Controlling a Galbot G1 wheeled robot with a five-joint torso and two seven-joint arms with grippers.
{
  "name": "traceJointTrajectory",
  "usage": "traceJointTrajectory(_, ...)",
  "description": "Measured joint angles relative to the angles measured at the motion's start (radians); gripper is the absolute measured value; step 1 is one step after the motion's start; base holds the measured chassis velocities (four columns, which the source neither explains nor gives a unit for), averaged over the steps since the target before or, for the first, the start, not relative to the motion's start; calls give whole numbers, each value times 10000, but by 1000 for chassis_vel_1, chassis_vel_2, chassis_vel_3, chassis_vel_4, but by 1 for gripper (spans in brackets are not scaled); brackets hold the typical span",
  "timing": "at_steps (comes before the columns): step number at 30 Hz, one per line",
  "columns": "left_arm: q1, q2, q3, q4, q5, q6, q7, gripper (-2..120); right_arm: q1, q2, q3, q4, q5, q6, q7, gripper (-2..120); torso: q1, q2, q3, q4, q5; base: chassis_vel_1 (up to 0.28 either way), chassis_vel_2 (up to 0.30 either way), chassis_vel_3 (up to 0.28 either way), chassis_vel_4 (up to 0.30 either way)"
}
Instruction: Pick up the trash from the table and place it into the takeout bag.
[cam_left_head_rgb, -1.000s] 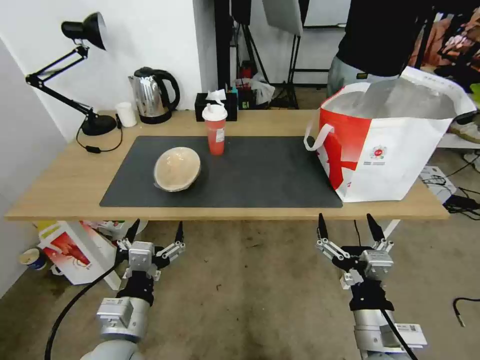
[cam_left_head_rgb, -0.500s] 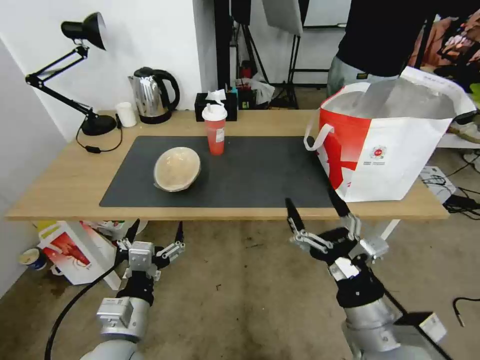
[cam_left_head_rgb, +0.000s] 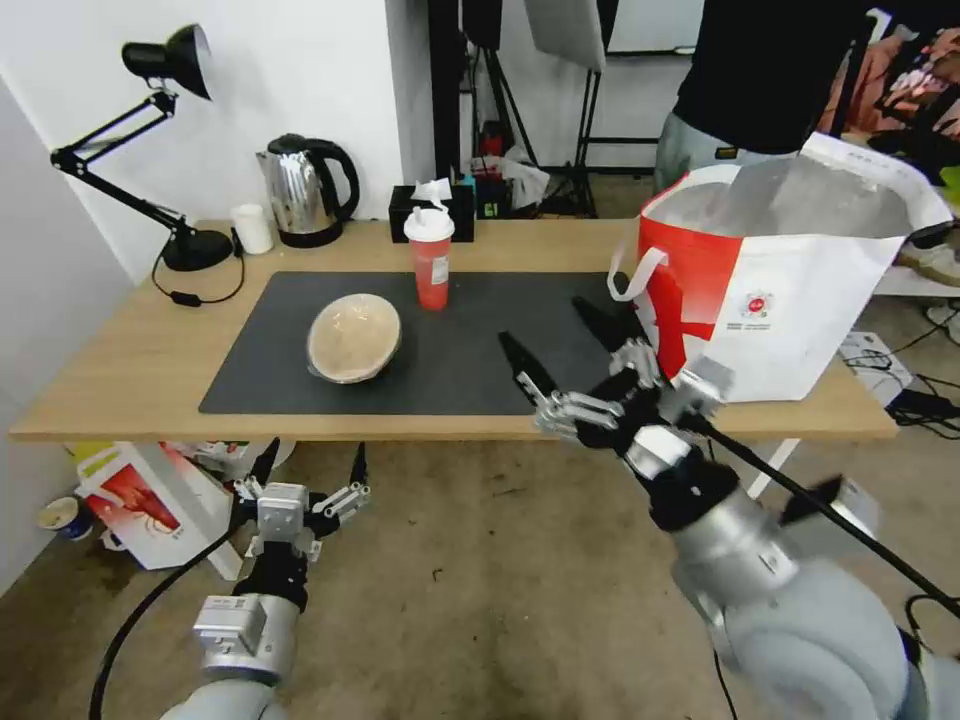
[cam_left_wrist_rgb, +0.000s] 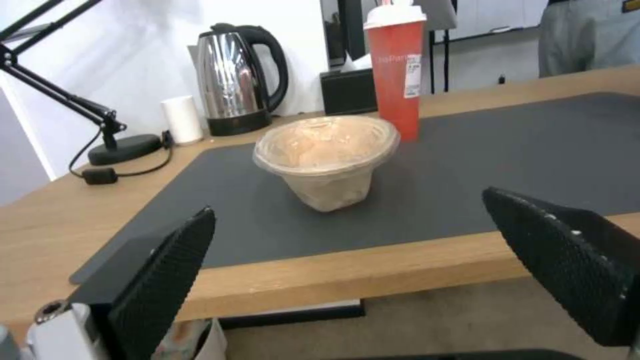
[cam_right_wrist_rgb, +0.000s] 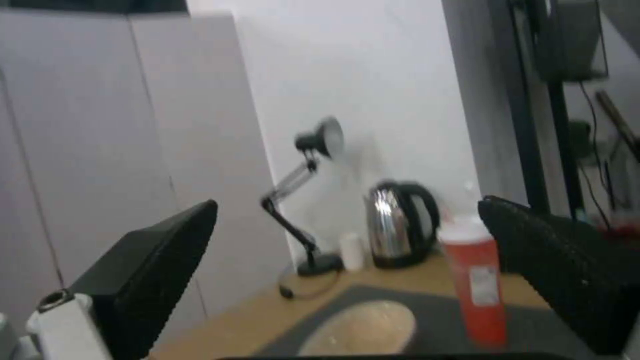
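Observation:
On the table, a beige round bowl rests on the dark grey mat. Behind it stands the tall red drink cup with a white lid. The takeout bag, white with red panels and a foil lining, stands open at the table's right end. My right gripper is open, raised over the mat's right part, left of the bag. My left gripper is held open just in front of the table's front edge, before the bowl.
Along the table's back stand a black desk lamp, a small white cup, a steel kettle and a black tissue box. A red-and-white box sits on the floor under the left end. A person stands behind the bag.
My right arm has risen from in front of the table's front edge and swung left and forward, its open gripper now above the mat. The left arm, bowl, cup and bag have not moved.

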Motion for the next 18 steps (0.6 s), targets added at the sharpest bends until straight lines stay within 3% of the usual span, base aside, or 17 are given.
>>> traceJointTrajectory(9, 0, 0, 0, 0, 0, 0, -1, 100, 3027, -118, -1342, -977, 998, -2058, 805, 100, 0, -1, 0, 0, 0, 0, 0, 0, 0)
traceJointTrajectory(18, 0, 0, 0, 0, 0, 0, 0, 100, 7888, 680, -3550, -3114, 2935, -4745, 2619, 100, 1, -1, 1, 0, -1, 0, 0, 0, 0)
